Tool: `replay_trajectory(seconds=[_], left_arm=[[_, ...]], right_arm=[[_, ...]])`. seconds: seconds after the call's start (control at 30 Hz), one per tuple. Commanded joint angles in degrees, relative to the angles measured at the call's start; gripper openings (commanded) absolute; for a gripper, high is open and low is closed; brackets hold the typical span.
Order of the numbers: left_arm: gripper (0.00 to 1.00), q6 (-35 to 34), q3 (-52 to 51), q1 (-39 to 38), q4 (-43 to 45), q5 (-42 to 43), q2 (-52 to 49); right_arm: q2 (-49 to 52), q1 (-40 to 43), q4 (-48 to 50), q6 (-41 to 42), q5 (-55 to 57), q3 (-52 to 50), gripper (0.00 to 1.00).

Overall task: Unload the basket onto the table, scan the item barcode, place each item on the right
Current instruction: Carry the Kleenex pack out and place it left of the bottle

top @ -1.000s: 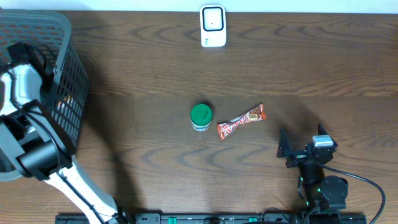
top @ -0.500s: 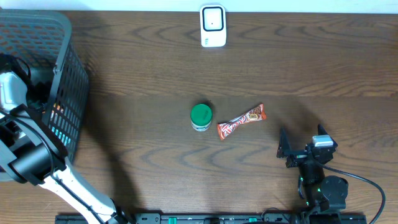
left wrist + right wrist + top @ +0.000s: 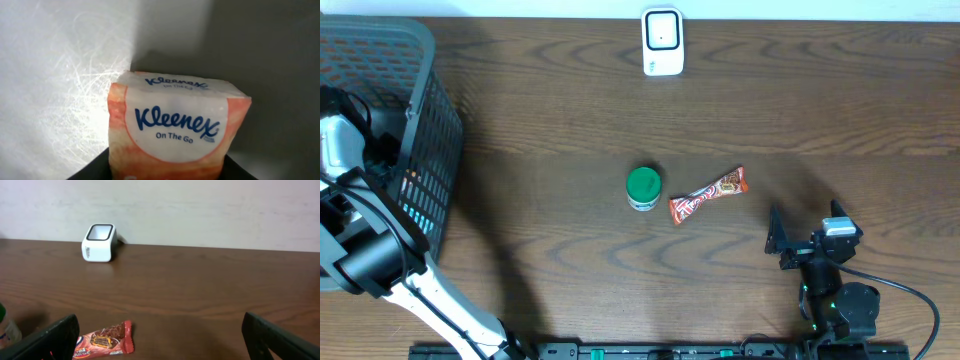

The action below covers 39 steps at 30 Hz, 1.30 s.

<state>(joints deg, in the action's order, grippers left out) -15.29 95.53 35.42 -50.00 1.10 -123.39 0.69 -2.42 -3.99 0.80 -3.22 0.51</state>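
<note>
**Item Count: Desk and Basket**

One desk (image 3: 550,120). One grey mesh basket (image 3: 432,120), at 9 o'clock. One white scanner (image 3: 662,41), at 12 o'clock. One green-lidded jar (image 3: 643,187) and one red snack bar (image 3: 708,194) near centre, the bar at 3 o'clock of the jar. One tissue pack (image 3: 177,130), seen by the left wrist camera only. Two robot arms: left arm (image 3: 370,250) at 8 o'clock, right arm (image 3: 832,290) at 5 o'clock.
</note>
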Motion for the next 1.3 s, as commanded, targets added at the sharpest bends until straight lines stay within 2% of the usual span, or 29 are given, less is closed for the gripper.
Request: replay_trajectory(seconds=[0.0, 0.17, 0.33, 0.53, 0.67, 0.83, 0.93, 1.1, 1.17, 1.27], left_arm=[[0.43, -0.04, 1.64, 0.57, -1.42, -0.74, 0.15], [0.43, -0.04, 7.17, 0.83, -4.17, -0.7, 5.75], [0.43, -0.72, 11.89, 0.33, -4.94, 1.44, 16.63], [0.43, -8.37, 12.11, -2.43, -3.78, 4.81, 31.67], [0.43, -9.07, 11.96, -9.03, -4.94, 11.26, 37.53], [0.43, -8.76, 10.93, -24.3, -10.05, 11.41, 37.97], [0.43, -8.57, 8.39, -34.34, -12.28, 5.77, 36.2], [0.43, -9.25, 1.42, -47.8, -15.1, -11.82, 31.82], [0.43, -12.2, -2.71, -51.3, -15.32, -16.39, 30.03], [0.43, -17.64, -9.42, -54.36, -13.75, -17.55, 27.32]], right_arm=[[-0.31, 0.5, -0.04, -0.02, -0.09, -0.2, 0.99], [-0.31, 0.5, -0.04, -0.02, -0.11, -0.2, 0.99], [-0.31, 0.5, -0.04, -0.02, -0.11, -0.2, 0.99], [-0.31, 0.5, -0.04, -0.02, -0.11, -0.2, 0.99], [-0.31, 0.5, -0.04, -0.02, -0.09, -0.2, 0.99], [-0.31, 0.5, -0.04, -0.02, -0.11, -0.2, 0.99], [-0.31, 0.5, -0.04, -0.02, -0.09, -0.2, 0.99], [-0.31, 0.5, -0.04, -0.02, -0.11, -0.2, 0.99], [-0.31, 0.5, -0.04, -0.04, -0.11, -0.2, 0.99], [-0.31, 0.5, -0.04, -0.02, -0.11, -0.2, 0.99]])
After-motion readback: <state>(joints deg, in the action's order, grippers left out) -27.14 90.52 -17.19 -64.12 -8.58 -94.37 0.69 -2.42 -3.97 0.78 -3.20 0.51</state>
